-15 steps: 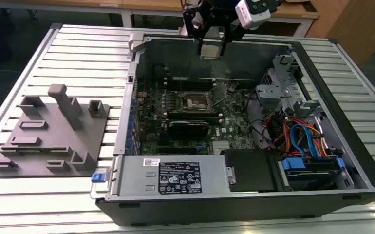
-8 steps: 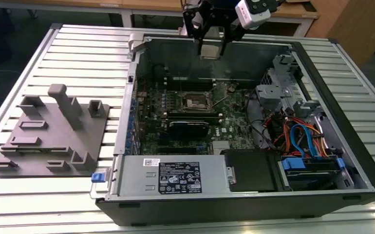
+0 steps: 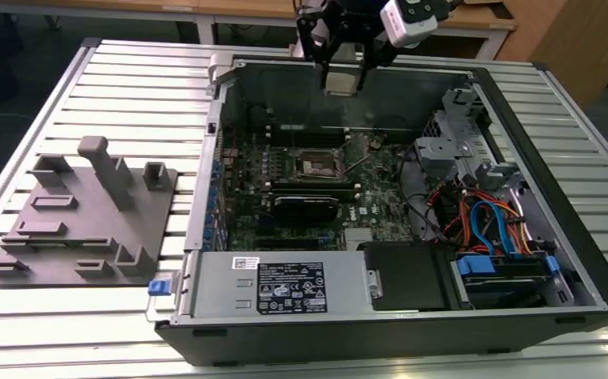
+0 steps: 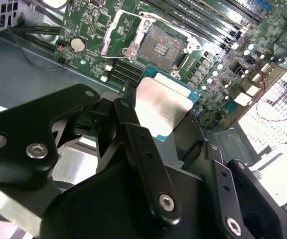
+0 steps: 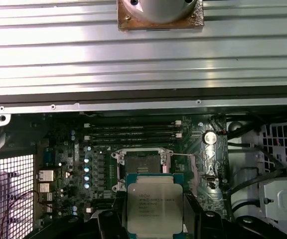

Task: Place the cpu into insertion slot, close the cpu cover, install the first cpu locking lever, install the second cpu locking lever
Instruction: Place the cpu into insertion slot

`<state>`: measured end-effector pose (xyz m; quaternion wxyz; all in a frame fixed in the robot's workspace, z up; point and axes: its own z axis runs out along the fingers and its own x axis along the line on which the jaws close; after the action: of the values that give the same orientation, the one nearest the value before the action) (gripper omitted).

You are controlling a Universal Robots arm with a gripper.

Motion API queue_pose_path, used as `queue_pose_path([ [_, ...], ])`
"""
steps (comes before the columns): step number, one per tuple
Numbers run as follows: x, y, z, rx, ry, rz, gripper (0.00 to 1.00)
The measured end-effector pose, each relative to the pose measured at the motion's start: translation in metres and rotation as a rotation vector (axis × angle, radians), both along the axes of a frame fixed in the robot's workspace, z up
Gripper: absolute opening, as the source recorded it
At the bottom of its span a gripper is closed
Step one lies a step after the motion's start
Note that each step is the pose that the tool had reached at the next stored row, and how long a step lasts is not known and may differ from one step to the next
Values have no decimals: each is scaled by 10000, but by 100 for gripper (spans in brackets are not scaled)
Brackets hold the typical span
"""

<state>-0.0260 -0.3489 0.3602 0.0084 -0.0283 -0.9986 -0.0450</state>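
My gripper (image 3: 343, 79) hangs above the far wall of the open computer case (image 3: 557, 229), shut on the cpu (image 3: 341, 84). In both wrist views the cpu (image 4: 163, 107) (image 5: 153, 204) shows its dull silver top and green edge between the black fingers (image 4: 133, 134). The insertion slot (image 3: 317, 163) lies on the green board below and nearer the exterior camera, its dark centre (image 4: 161, 47) (image 5: 141, 160) bare. A silvery metal frame, apparently the cpu cover (image 4: 118, 35), stands raised along one side of the slot. The gripper (image 4: 163, 124) (image 5: 154, 221) is well above the board.
A grey fixture plate (image 3: 83, 221) with upright blocks lies on the slatted table at the exterior view's left. Inside the case are a power supply (image 3: 272, 288), a drive cage (image 3: 457, 134), coloured cables (image 3: 489, 221) and long memory slots (image 5: 133, 130) beside the socket.
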Motion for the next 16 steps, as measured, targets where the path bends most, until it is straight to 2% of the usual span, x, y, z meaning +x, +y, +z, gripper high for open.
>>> queue_pose_path([
  [4,0,0,-2,0,1,-473,54],
  [16,0,0,-1,0,0,-575,54],
])
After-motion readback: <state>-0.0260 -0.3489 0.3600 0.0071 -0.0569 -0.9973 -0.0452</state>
